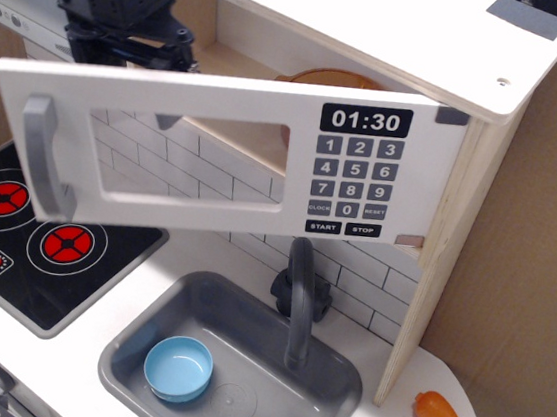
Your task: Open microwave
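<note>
Door (205, 150) of the microwave (378, 39) is swung well out on its right-side hinges, handle (43, 157) end out over the stove (24, 230). Judging by that, the opening step is mostly done; what's left is pushing the door wider or backing the arm off.

Hand (126, 45) sits behind the door's top edge at upper left, black, with fingers pointing down inside the opening. Can't tell if they're spread or pinched, or whether they touch the door's back face; only one tip shows through the door's window.

Next move probably: keep pressing outward on the inner face along the hinge arc, then lift clear without catching the top edge. Risk: the door drifting back once contact ends.

Containers:
- Microwave cavity: rim of an orange-brown bowl (324, 75) shows above the door's edge. Contents not visible.
- Sink (320, 374): 1 light-blue bowl (179, 368), looks empty, left of the grey faucet (298, 301).
- Orange carrot-like toy (438, 414) lies loose on the surface (253, 256), right of the sink.
</note>
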{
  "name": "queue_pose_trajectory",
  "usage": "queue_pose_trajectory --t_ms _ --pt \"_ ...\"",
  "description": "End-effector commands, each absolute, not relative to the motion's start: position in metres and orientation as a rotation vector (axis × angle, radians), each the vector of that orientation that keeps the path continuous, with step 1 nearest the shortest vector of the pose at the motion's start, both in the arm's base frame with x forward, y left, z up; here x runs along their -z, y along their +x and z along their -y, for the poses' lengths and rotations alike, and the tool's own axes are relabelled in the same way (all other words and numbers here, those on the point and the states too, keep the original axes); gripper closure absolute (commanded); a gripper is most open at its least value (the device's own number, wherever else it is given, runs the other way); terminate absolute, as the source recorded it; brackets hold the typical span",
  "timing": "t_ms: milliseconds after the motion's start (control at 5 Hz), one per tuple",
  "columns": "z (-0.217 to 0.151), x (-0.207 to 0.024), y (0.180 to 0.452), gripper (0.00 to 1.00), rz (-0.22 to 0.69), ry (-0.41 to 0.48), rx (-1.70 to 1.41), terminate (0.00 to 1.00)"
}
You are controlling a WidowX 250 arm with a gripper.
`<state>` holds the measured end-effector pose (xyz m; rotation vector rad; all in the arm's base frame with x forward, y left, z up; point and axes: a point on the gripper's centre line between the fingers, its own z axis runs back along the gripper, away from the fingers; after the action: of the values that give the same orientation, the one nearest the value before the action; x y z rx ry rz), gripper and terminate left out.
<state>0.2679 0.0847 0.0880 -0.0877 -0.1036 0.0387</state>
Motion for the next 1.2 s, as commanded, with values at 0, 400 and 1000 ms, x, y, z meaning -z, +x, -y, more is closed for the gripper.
queue_pose_trajectory --t_ms 0,400,1000 --pt "-0.044 -0.103 0.272 0.00 0.129 -0.080 0.003 0.00" --pt "-0.015 -0.082 0.278 0.00 0.182 -0.075 0.028 0.00" --pt "0.003 -0.076 0.301 0.00 0.221 -0.105 -0.043 0.00"
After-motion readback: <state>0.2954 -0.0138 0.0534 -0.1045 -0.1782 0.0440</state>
